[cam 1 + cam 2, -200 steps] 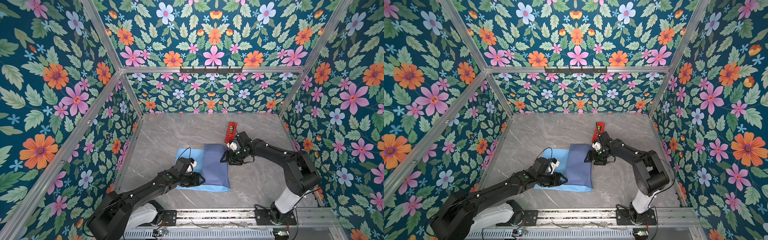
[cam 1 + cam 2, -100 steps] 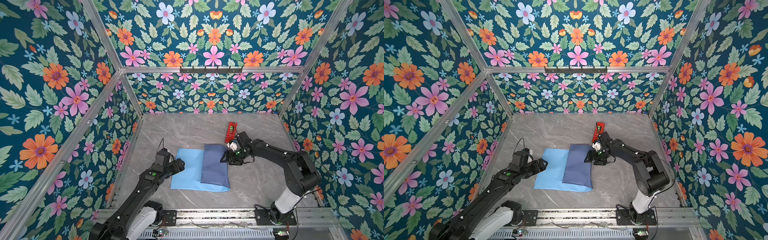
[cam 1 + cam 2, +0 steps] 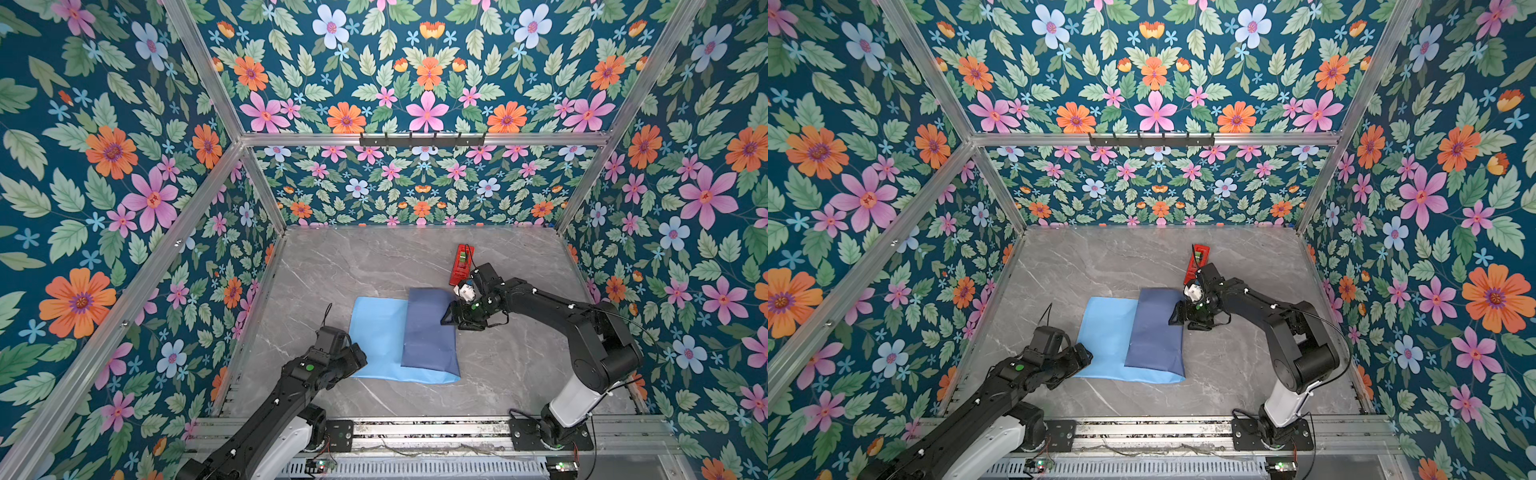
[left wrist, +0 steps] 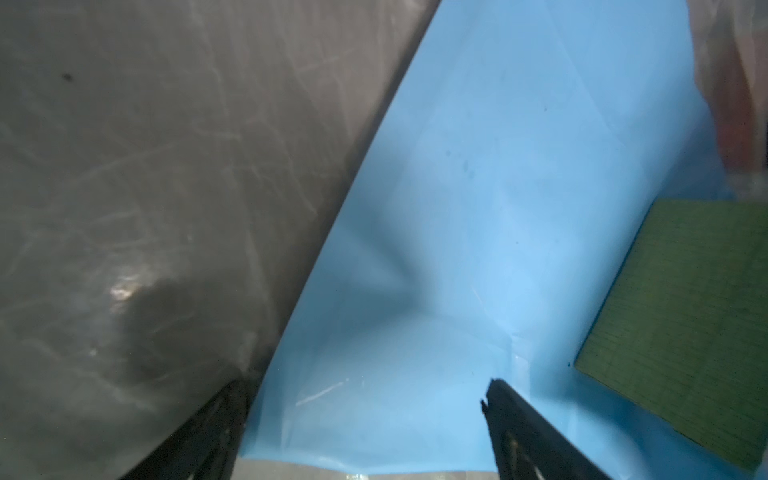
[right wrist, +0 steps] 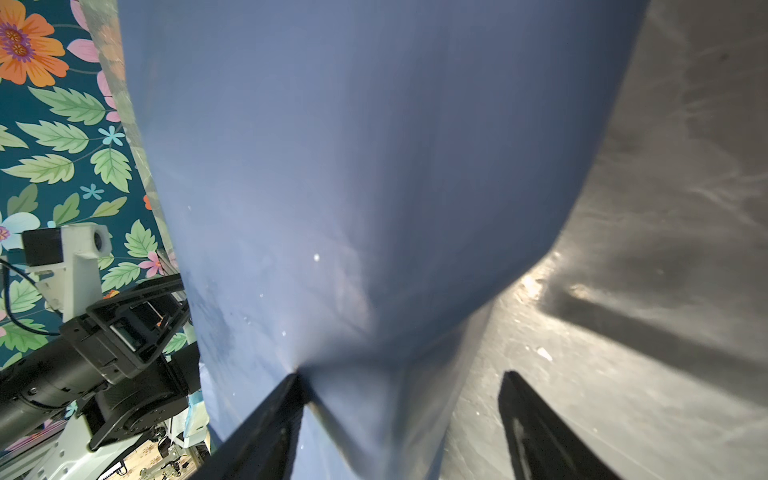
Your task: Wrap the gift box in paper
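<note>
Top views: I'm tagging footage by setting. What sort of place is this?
Probably a purpose-built robot test cell, not a home: flower-printed wall panels on an aluminium frame, two arms bolted to a metal rail, and a marble-look tabletop as the only work surface.

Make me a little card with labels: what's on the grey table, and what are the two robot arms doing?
Paper: light blue sheet flat on the table, darker blue flap folded over its right part.
Gift box: green, on the paper; only the left wrist view shows it.
Left gripper: fingers open, at the paper's near left corner.
Right gripper: fingers open, one pushing on the flap's right edge.
Tape dispenser: red, beyond the right gripper.
</note>
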